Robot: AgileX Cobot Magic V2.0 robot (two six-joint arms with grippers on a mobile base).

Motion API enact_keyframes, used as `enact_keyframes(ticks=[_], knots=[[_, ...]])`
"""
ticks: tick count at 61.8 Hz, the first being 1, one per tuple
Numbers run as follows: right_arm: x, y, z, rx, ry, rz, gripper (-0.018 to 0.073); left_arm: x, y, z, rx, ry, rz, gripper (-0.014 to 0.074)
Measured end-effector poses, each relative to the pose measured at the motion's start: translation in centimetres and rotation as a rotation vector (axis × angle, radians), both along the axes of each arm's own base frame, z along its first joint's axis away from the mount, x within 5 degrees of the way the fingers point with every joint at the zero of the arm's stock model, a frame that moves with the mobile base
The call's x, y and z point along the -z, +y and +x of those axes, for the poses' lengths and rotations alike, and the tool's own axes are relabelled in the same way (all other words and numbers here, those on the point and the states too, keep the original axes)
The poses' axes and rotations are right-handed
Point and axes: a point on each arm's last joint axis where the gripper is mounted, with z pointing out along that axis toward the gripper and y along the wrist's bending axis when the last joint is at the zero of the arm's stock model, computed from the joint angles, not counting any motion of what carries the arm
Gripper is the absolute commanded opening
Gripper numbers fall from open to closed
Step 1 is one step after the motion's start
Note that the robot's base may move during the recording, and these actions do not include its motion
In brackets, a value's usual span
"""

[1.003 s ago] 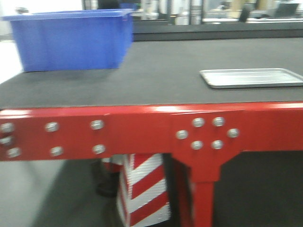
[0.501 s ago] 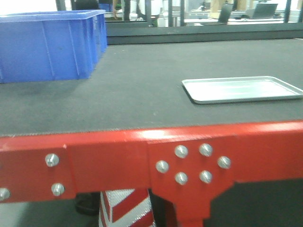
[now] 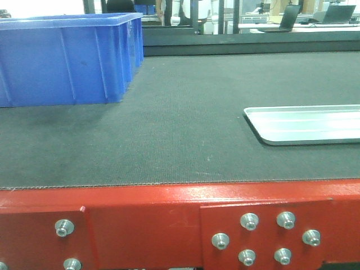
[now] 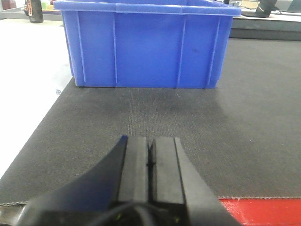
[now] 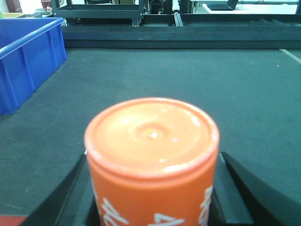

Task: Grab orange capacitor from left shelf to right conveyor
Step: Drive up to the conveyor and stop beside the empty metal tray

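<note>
orange capacitor (image 5: 151,155) sits pinched in the middle of the right gripper (image 5: 153,200), round cap facing the wrist camera; left gripper (image 4: 150,160) pressed together, holding nothing.

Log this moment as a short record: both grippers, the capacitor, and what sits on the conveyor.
right gripper: shut on the orange capacitor, fingers on either side of it
capacitor pose: upright, top cap toward the right wrist camera, white print on its side
left gripper: shut, holding nothing, over the belt's near edge
right conveyor: dark textured belt, red bolted frame
on the belt: blue bin far left, silver tray right, apart
</note>
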Motion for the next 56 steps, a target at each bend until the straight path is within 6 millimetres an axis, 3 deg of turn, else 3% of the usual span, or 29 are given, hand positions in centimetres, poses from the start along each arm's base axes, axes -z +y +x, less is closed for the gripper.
enact_keyframes(ticks=[56], knots=[[0.0,0.0,0.0,0.0,0.0,0.0,0.0146,0.0,0.0,0.0,0.0,0.0,0.0,-0.0127]])
